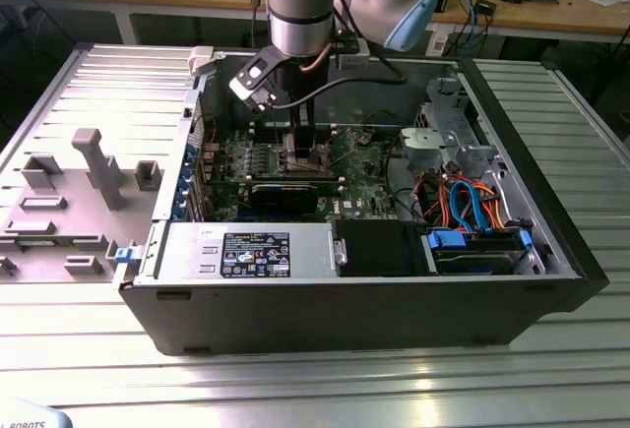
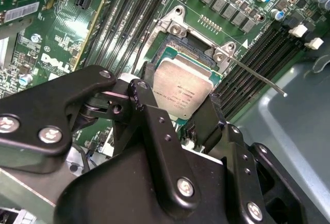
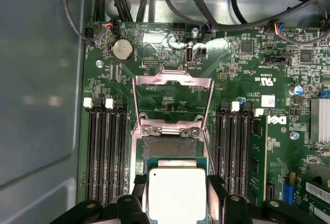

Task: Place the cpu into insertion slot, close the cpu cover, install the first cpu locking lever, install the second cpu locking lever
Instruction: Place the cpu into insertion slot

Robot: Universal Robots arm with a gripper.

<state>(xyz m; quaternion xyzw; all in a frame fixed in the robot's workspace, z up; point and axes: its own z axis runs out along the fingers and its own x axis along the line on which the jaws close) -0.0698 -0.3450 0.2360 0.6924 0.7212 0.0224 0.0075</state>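
Item: gripper (image 3: 177, 183), fingers drawn in narrow on two opposite edges of the cpu (image 3: 177, 195), silver top up.
Location: low inside the open computer case (image 1: 345, 315), over the green motherboard (image 3: 247, 80). The chip overlaps one edge of the insertion slot (image 3: 170, 148); whether they touch cannot be told.
Condition: the cpu cover (image 3: 174, 79) is swung up and back, leaving the slot bare. One locking lever (image 2: 258, 75) is unlatched and sticks out sideways.
Handling note, by judgement: seating wants the chip level, its edges square to the silver rim, and a straight descent with no dragging across the contacts.
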